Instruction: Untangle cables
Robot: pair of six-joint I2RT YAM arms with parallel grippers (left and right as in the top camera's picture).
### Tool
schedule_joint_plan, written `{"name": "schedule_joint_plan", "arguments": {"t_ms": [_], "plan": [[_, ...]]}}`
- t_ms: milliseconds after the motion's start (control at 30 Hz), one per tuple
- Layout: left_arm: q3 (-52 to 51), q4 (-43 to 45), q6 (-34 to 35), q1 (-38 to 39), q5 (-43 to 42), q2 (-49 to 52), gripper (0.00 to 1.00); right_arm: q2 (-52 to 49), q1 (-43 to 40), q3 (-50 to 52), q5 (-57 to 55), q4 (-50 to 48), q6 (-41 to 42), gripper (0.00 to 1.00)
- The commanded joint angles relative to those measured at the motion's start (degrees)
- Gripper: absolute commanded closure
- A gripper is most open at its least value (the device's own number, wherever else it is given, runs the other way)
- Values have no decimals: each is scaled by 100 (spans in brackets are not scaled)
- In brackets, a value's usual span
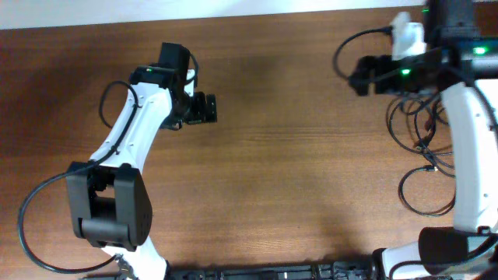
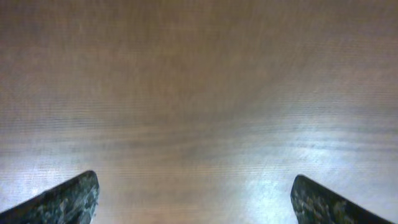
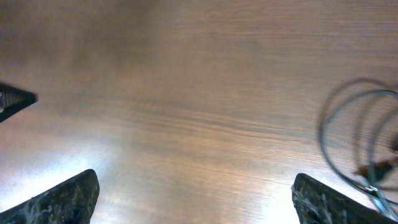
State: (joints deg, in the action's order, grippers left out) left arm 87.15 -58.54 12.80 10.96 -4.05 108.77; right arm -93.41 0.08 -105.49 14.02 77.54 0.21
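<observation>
Black, thin, looped cables (image 1: 428, 163) are seen lying loose on the brown wooden table (image 1: 296, 171) near the right gripper (image 3: 196, 186); it and the left gripper (image 2: 196, 186) are spread wide, with nothing held.

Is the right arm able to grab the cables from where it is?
Probably yes. The cables lie close to the right gripper, which is open and empty. Nothing sits between them, though the right arm hangs over part of the pile.
</observation>
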Motion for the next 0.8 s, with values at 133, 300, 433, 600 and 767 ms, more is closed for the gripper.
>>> {"name": "schedule_joint_plan", "arguments": {"t_ms": [133,300,433,600,767], "plan": [[101,-988,-111,-24,243,-7,1,22,1106,1023,-1110,-262,629,2],[101,-1569,-107,-24,295,-33,0,48,1167,1869,-1134,-389,599,2],[-39,-1775,-109,-24,503,-343,1,413,1169,2780,-1104,-892,608,2],[-1001,-966,-109,-24,538,-1567,0,1661,1169,4006,-1084,-1858,603,2],[-2417,400,-109,-24,538,-3440,1,3366,1169,4865,-1086,-2634,555,0]]}}
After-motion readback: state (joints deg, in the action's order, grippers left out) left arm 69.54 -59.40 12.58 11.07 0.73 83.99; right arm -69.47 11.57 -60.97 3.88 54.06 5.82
